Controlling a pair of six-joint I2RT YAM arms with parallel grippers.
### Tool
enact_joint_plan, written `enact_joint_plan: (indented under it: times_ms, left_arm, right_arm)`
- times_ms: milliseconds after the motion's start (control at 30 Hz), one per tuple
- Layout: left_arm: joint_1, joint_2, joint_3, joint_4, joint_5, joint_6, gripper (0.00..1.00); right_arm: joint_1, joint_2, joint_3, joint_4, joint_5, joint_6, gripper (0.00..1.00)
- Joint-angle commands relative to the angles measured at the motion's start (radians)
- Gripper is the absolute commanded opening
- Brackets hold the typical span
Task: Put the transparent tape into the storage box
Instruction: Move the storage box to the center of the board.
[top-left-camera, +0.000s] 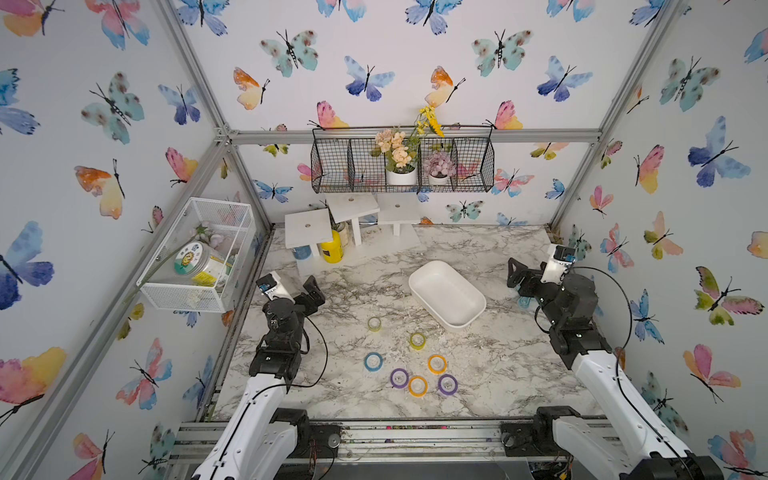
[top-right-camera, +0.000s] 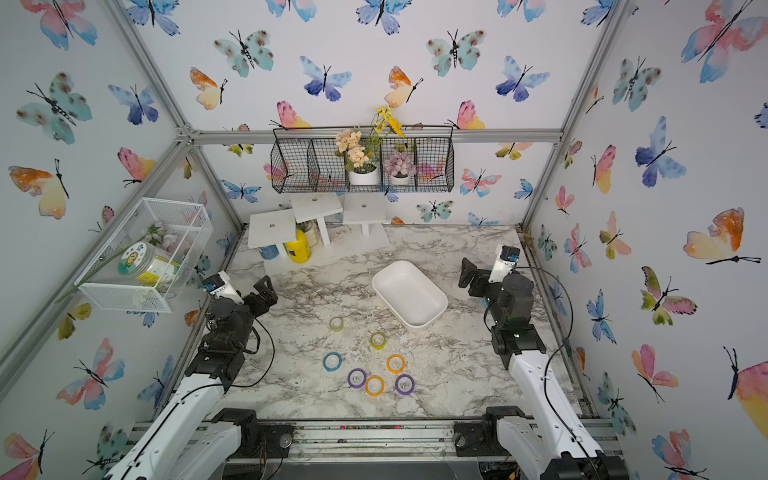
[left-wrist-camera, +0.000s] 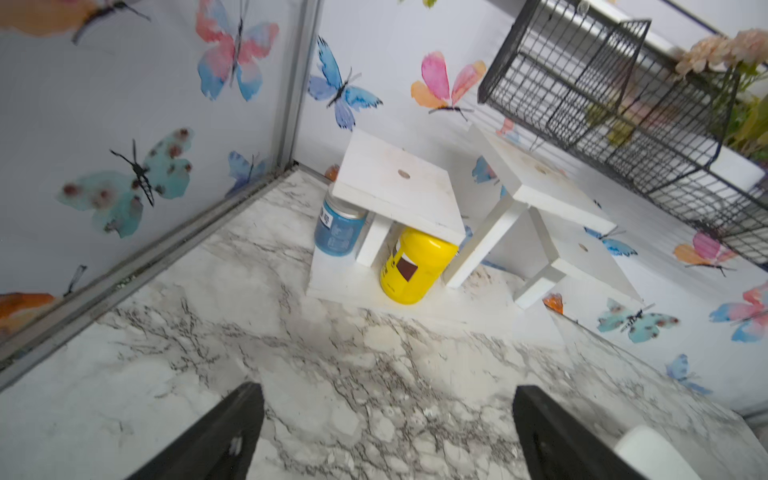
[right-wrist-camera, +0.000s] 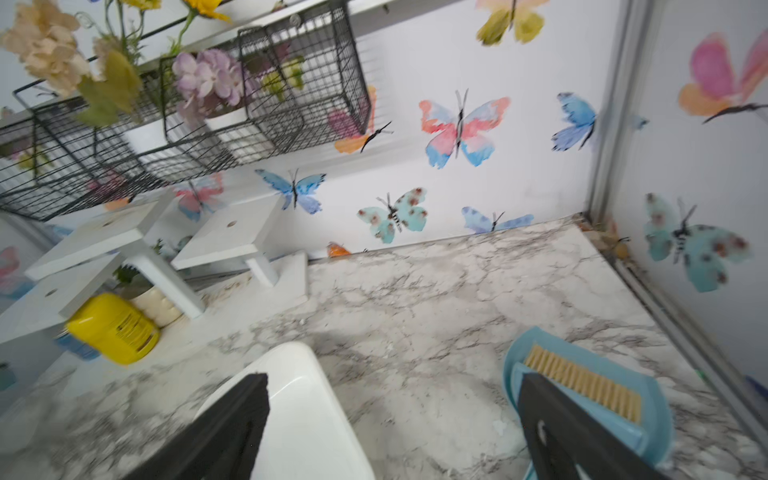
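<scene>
1. Covering the whole floor of the cell, the marble table carries the storage box and the tape.
2. Lying right of centre, turned at an angle, the storage box holds nothing; in the right wrist view its rounded corner shows behind one black finger.
3. Reaching in from the near left, the left gripper hangs over bare marble at the table's left edge, jaws wide apart and holding nothing, as the left wrist view confirms.
4. Reaching in from the near right, the right gripper sits just right of the storage box, jaws also spread and gripping nothing, above a light blue dustpan.
5. Lying flat on the marble nearer than the box, the transparent tape forms a loose cluster of seven rolls: two yellow-green ones farthest, a blue one at the left, and orange and purple ones nearest.
</scene>
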Motion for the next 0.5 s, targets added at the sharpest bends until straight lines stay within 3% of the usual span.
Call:
enact_joint_plan:
  times_ms: [0,133,233,333,467]
  left_arm:
    - [-0.002,0.012,0.027,-0.109,0.263,-0.017,0.99]
    - [-0.027,0.031,0.006,-0.061,0.404,-0.038,0.99]
    - [-0.088,0.045,-0.007,-0.036,0.411,0.001,0.99]
    - [-0.14,0.068,-0.022,-0.01,0.432,0.071,0.99]
    - [-0.169,0.071,-0.116,0.144,0.519,0.068,0.99]
  right_arm:
    - [-0.002,0.039,0.034,-0.138,-0.26,0.048,0.99]
    - [0.001,0.107,0.057,-0.209,-0.359,0.076,0.99]
    - [0.021,0.12,0.05,-0.235,-0.384,0.089,0.99]
    - [0.07,0.133,0.054,-0.274,-0.355,0.087,0.98]
    - [0.138,0.195,0.096,-0.337,-0.32,0.085,0.99]
